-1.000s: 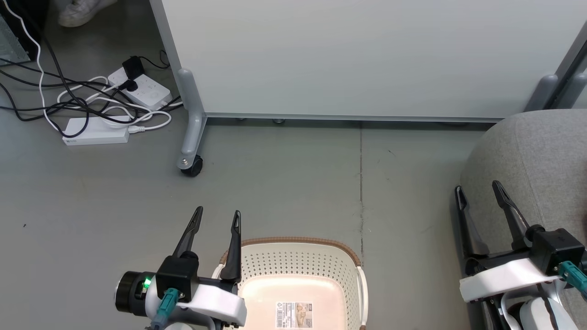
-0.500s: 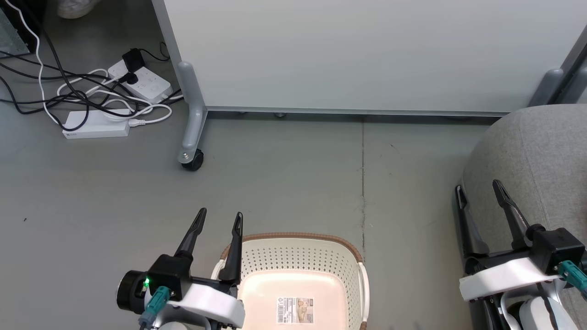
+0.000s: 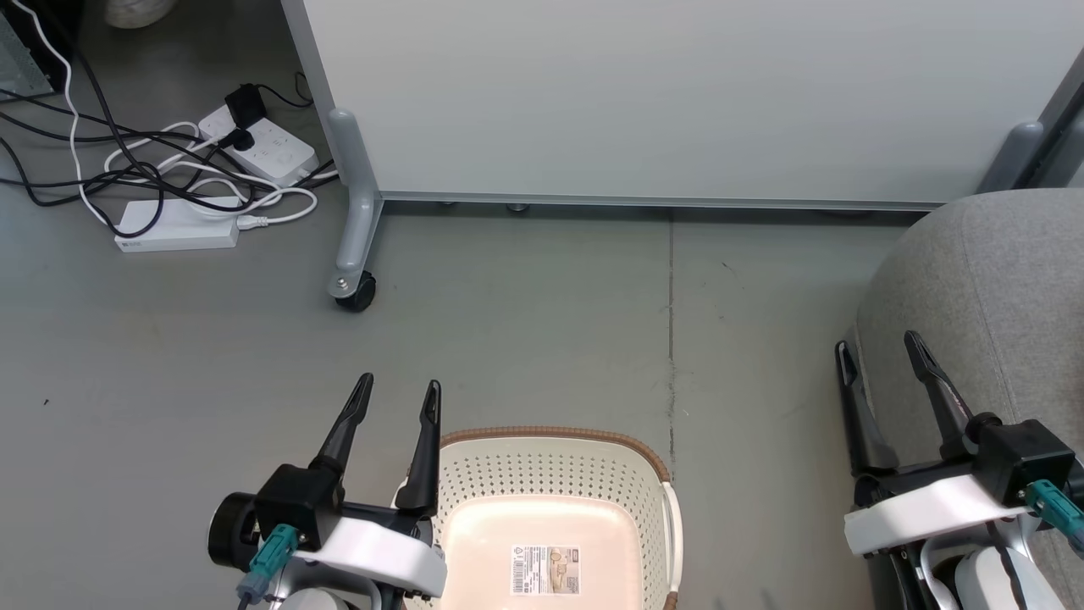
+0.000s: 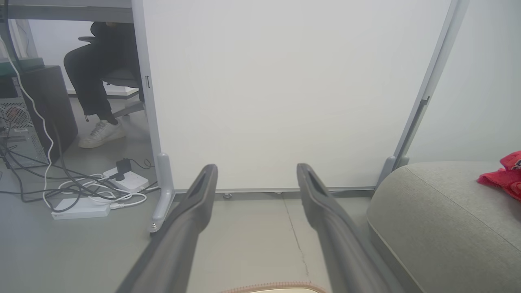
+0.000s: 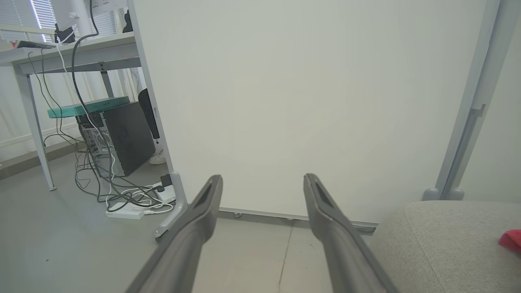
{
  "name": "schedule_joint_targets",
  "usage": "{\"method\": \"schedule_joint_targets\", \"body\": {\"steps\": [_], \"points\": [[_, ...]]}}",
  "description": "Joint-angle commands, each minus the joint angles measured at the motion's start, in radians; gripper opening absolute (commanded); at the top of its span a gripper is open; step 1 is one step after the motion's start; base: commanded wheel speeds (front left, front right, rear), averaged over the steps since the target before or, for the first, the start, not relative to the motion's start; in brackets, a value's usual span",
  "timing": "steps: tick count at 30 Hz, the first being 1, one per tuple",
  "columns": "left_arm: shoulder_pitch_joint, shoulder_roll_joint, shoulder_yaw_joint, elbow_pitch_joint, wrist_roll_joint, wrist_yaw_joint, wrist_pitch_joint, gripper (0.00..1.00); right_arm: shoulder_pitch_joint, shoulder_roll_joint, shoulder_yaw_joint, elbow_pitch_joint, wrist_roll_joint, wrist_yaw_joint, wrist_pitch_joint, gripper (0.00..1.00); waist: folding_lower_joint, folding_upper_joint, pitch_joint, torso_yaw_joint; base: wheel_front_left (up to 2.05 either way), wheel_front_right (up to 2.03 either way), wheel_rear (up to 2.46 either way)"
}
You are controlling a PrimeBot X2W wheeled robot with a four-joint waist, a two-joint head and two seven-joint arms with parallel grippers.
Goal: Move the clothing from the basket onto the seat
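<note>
both hands open, clothing on the seat, basket bottom bare

the left hand [image 3: 400, 383] hung low at the lower left of the head view, just beside the left side of the basket [image 3: 550, 434]. its two dark fingers were spread wide and gripped nothing. the right hand [image 3: 876, 341] sat at the lower right against the near edge of the seat [image 3: 991, 280], also spread wide with nothing between the fingers.

the basket stood on the grey floor [image 3: 525, 339] at bottom centre: cream, perforated walls, brown rim. its bare bottom showed a printed label [image 3: 545, 569]. the seat stood to the basket's right, a strip of floor between them.

the clothing [image 4: 504, 177], a red bunched heap, lay on top of the seat, at the right edge of the left wrist view. a red bit also showed at the right edge of the right wrist view.

a white partition [image 3: 677, 93] on a caster [image 3: 354, 295] stood behind. power strips [image 3: 176, 235] and tangled cables [image 3: 127, 169] lay on the floor to the left. a seated person [image 4: 97, 73] showed past the partition.
</note>
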Motion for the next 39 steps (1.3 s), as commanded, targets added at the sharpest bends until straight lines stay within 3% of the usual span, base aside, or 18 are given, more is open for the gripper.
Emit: {"method": "schedule_joint_targets", "body": {"steps": [1,2,3,6,23,39], "points": [[-0.004,0.004,0.005,-0.005,-0.01,-0.006,0.0,1.0,-0.009,-0.007,-0.002,-0.001,0.004,0.0,0.0,1.0,0.0,0.0,0.001,0.0,0.0,0.0,0.0],[-0.003,0.004,0.006,-0.005,-0.013,-0.009,0.0,1.0,-0.009,-0.008,-0.001,0.0,0.004,0.0,0.0,1.0,0.0,0.0,0.001,0.0,0.0,0.0,0.0],[0.002,0.0,0.0,0.0,-0.01,-0.006,0.0,0.0,0.002,0.001,0.002,0.004,0.0,0.0,0.0,0.0,0.0,0.0,0.001,0.0,0.0,0.0,0.0],[0.029,-0.001,-0.004,0.032,-0.019,-0.006,0.003,0.0,0.031,0.014,0.006,0.036,0.008,0.0,0.002,0.0,0.0,0.0,0.001,0.0,0.0,0.0,0.0],[-0.013,0.011,0.038,0.052,-0.334,-0.037,0.076,0.0,0.056,0.024,-0.069,0.01,0.323,0.0,0.081,0.0,0.0,0.0,-0.008,-0.016,0.0,0.0,0.0],[-0.049,0.018,0.07,0.079,-0.563,-0.067,0.132,0.0,0.076,0.029,-0.122,-0.008,0.557,0.0,0.136,0.0,0.0,0.0,-0.015,-0.03,0.0,0.0,0.0]]}}
